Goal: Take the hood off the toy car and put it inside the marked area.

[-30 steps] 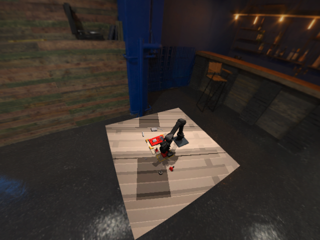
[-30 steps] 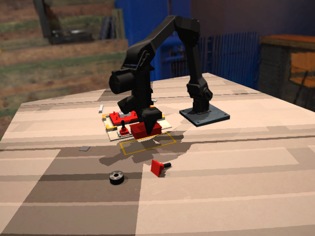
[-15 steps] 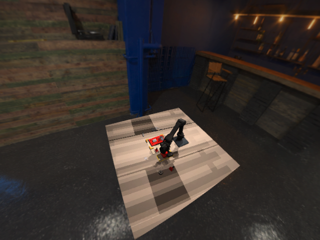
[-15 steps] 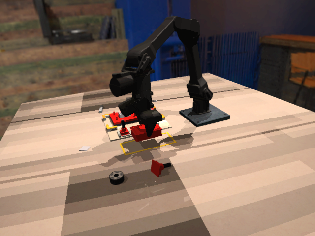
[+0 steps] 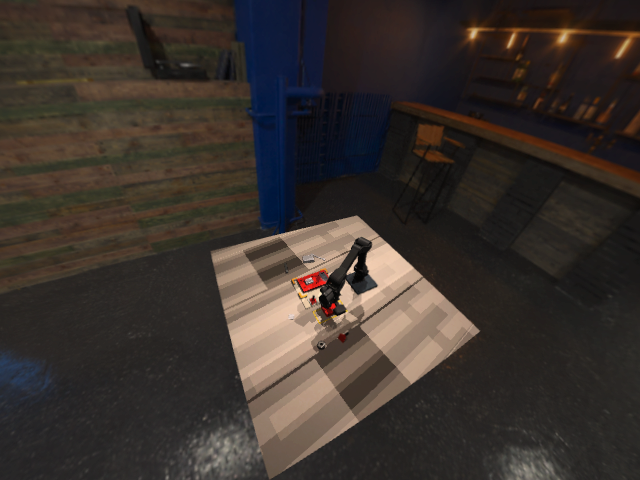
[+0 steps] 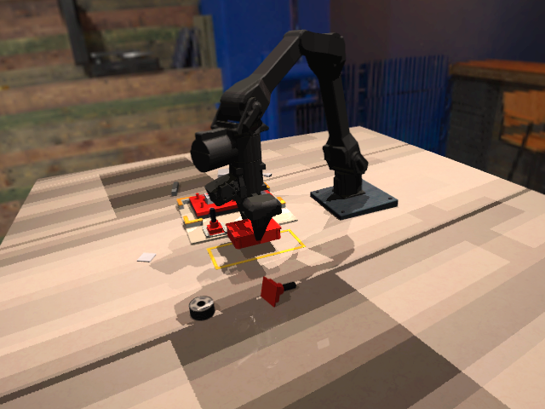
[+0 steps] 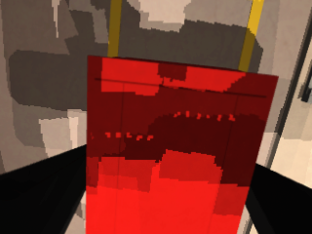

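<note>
The hood (image 5: 328, 311) (image 6: 242, 239) (image 7: 166, 127) is a red, box-like piece. My gripper (image 6: 255, 231) (image 7: 167, 161) is shut on it, with one dark finger on each side; the far finger is hidden in the exterior view. The hood hangs roughly level above the table, over the rear part of the marked area, a yellow outline (image 6: 277, 253) (image 7: 114, 29). Its shadow spreads across the outline and beyond its sides. The toy car's red chassis (image 5: 305, 284) (image 6: 201, 207) sits on a pale base behind the hood, partly hidden by the arm in the exterior view.
A small red part with a black stem (image 6: 214, 227) stands close left of the hood. A red piece with a black handle (image 6: 272, 291) and a black-and-silver wheel (image 6: 202, 308) lie in front of the outline. A pale flat tile (image 6: 146, 257) lies left.
</note>
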Action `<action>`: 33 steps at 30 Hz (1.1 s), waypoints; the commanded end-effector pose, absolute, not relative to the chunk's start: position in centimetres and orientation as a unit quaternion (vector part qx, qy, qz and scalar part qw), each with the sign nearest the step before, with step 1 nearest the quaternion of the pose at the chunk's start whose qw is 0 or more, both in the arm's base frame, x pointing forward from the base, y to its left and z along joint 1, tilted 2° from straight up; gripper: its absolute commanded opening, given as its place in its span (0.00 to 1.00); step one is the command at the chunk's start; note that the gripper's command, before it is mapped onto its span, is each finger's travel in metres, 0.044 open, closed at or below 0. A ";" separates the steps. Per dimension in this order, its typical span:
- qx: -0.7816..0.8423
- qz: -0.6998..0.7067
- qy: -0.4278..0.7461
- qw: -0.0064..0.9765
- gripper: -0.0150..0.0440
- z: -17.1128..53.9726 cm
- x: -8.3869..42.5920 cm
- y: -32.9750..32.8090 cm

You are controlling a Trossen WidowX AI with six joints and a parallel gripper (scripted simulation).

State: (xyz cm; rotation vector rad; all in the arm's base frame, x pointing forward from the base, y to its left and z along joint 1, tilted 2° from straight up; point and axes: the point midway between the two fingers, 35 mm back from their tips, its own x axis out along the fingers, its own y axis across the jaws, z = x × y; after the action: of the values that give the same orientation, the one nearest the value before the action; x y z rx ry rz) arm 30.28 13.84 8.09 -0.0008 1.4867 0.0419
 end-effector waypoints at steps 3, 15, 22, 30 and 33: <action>-0.001 0.015 0.679 0.734 0.25 7.5 30.1 13.7; -0.001 0.015 0.679 0.734 0.25 7.1 30.1 13.7; -0.001 0.015 0.679 0.734 0.25 6.8 30.1 13.7; -0.001 0.015 0.679 0.734 0.25 6.4 30.2 13.7; -0.001 0.015 0.679 0.734 0.25 6.3 30.2 13.7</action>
State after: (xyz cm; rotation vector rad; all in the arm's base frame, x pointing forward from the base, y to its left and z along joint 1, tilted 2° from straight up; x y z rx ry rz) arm 30.26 13.81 6.65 -0.0008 1.4880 0.0410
